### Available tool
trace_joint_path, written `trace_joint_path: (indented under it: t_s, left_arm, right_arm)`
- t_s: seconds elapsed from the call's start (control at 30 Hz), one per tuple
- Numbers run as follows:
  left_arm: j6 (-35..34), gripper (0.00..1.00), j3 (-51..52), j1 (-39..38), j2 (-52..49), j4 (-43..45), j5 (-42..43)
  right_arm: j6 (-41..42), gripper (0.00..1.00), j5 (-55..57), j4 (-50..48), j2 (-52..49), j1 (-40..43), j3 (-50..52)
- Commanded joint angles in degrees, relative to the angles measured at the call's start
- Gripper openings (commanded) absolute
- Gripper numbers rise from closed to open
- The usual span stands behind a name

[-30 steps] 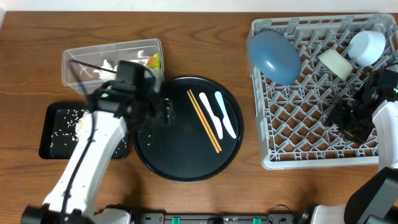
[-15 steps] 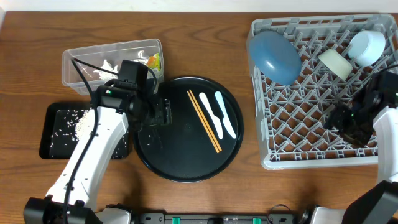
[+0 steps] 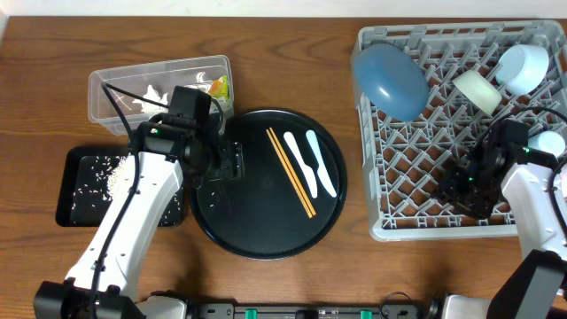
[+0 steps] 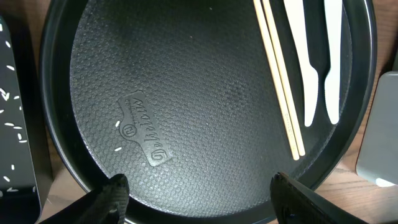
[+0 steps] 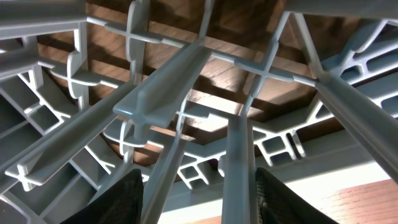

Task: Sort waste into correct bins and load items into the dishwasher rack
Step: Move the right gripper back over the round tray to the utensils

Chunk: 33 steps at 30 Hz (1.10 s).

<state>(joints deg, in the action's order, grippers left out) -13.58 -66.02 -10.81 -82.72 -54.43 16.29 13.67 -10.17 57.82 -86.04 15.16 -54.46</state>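
Right arm displaced toward 9 o'clock across the dishwasher rack [image 3: 390,226] since the earlier overhead view, uncovering a light blue cup [image 3: 549,143] at the rack's 3 o'clock edge; left arm almost unchanged.

Right gripper [image 5: 198,180]: fingers closed on the rack's ribs, low down.

Left gripper [image 4: 199,190]: released, jaws wide with nothing between them, over the 9 o'clock side of the round black tray [image 3: 257,230].

Already in the rack: dark blue plate [image 3: 390,80] at 10 o'clock, pale cup [image 3: 478,90] and light blue bowl [image 3: 523,66] toward 1 o'clock.

Waste is sorted. Tissue scraps [image 3: 158,91] and the yellow-green wrapper [image 3: 218,86] lie in the clear tub [image 3: 115,89] at 10 o'clock on the tabletop. Rice grains [image 3: 102,175] lie in the shallow black tray [image 3: 75,190] at 9 o'clock.

Still to load: two orange chopsticks [image 3: 291,173], side by side, and two white utensils [image 3: 317,162] just beside them at 3 o'clock.

Step in hand, as judged: working at the dishwasher rack with the right gripper. For the chopsticks afterwards, good practice is to shift the left gripper toward 3 o'clock and set its jaws across both sticks near mid-length. It should descend until the fingertips meet the textured tray floor, then close on the pair together. The neighbouring utensils leave little room, so the finger on that side should enter the narrow gap cleanly. The right arm should clear the rack first.
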Motion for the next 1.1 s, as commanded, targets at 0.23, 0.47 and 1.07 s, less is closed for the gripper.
trace_joint_path:
  t_s: [0.23,0.47,1.07]
  left_arm:
    - [-0.5,0.74,0.1,0.3,0.6,-0.3,-0.5]
    - [-0.5,0.74,0.1,0.3,0.6,-0.4,-0.7]
    - [-0.7,0.78,0.1,16.7,3.8,-8.2,-8.4]
  right_arm:
    - [-0.2,0.53,-3.3,2.1,5.3,-2.5,0.4]
    - [-0.7,0.56,-3.1,3.0,8.4,-2.5,0.3]
    - [-10.7,0.76,-2.0,2.1,12.3,-23.1,-18.2]
